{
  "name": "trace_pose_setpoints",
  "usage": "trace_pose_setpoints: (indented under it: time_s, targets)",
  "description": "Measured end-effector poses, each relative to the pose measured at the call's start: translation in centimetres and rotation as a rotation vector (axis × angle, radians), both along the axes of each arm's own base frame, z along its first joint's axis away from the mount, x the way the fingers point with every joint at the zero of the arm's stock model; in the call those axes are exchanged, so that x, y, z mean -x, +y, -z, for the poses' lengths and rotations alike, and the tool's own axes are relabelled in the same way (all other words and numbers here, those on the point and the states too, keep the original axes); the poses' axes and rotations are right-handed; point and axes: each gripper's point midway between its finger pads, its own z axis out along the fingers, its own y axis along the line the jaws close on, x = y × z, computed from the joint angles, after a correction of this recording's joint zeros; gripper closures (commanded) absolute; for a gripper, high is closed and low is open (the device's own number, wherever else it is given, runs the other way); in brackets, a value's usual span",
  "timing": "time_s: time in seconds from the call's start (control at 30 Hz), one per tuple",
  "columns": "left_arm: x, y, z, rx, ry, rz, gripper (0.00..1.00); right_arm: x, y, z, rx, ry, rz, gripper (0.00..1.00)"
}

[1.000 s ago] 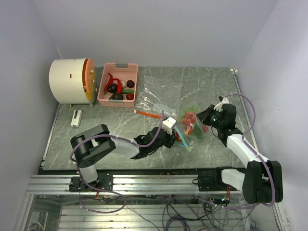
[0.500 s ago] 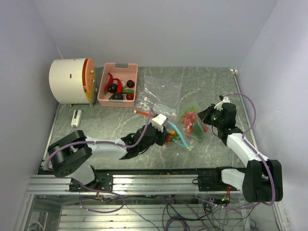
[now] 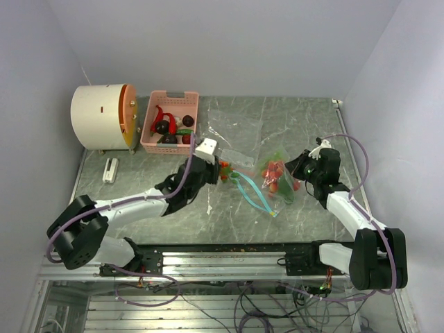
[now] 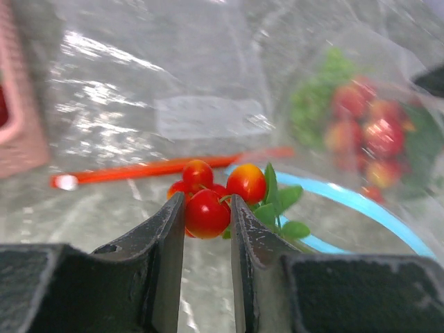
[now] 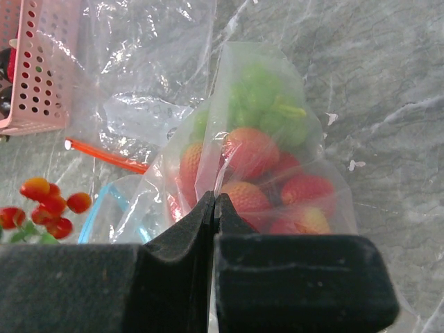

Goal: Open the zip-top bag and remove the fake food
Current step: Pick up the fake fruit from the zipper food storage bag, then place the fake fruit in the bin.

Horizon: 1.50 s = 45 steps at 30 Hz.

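Observation:
The clear zip-top bag [image 3: 276,182] lies right of centre, its blue zip edge [image 3: 251,195] hanging open toward the left. Red strawberries and green pieces of fake food [image 5: 258,149] are still inside it. My right gripper [image 5: 214,199] is shut on a fold of the bag's plastic at its right side [image 3: 291,168]. My left gripper [image 4: 207,209] is shut on a cluster of small red tomatoes with green leaves [image 4: 246,182], held outside the bag and to its left [image 3: 222,170].
A second, empty clear bag with an orange zip [image 4: 159,168] lies behind the left gripper. The pink slotted basket [image 3: 170,104] with several toy foods stands at the back left, beside a white drum with an orange lid [image 3: 100,116]. A small white block [image 3: 109,170] lies at the left.
The left gripper has pulled the tomato cluster out of the bag's mouth and carried it left and back, toward the basket. The right gripper has kept its hold.

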Motion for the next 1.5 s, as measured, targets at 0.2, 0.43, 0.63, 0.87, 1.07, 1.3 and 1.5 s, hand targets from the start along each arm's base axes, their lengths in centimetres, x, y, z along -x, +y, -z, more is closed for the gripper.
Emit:
trace_pose_setpoints:
  time_s: [0.2, 0.43, 0.63, 0.87, 1.07, 1.3, 1.5]
  targets:
    - [-5.3, 5.1, -3.5, 0.001, -0.050, -0.164, 0.91, 0.0, -0.1, 0.2, 0.008, 0.003, -0.002, 1.00]
    - [-11.2, 10.7, -9.8, -0.020, -0.143, -0.352, 0.92, -0.1, -0.1, 0.8, 0.007, 0.016, -0.013, 1.00]
    - [-16.4, 15.7, -11.1, -0.059, -0.145, -0.495, 0.91, -0.2, 0.2, 0.8, 0.000, 0.010, -0.029, 1.00]
    - [-23.0, 18.0, -9.4, -0.116, -0.092, -0.549, 0.89, -0.3, 0.6, 0.5, -0.012, -0.002, -0.049, 1.00]
    - [-29.0, 19.9, -8.0, -0.156, -0.064, -0.567, 0.87, -0.3, 0.8, 0.5, -0.019, -0.002, -0.062, 1.00]
    - [-32.9, 22.2, -4.3, -0.177, 0.002, -0.571, 0.51, -0.3, 0.8, 0.6, -0.018, -0.002, -0.062, 1.00]
    - [-33.1, 22.6, -0.5, -0.180, 0.087, -0.541, 0.18, -0.2, 1.0, 0.6, -0.024, 0.001, -0.074, 1.00]
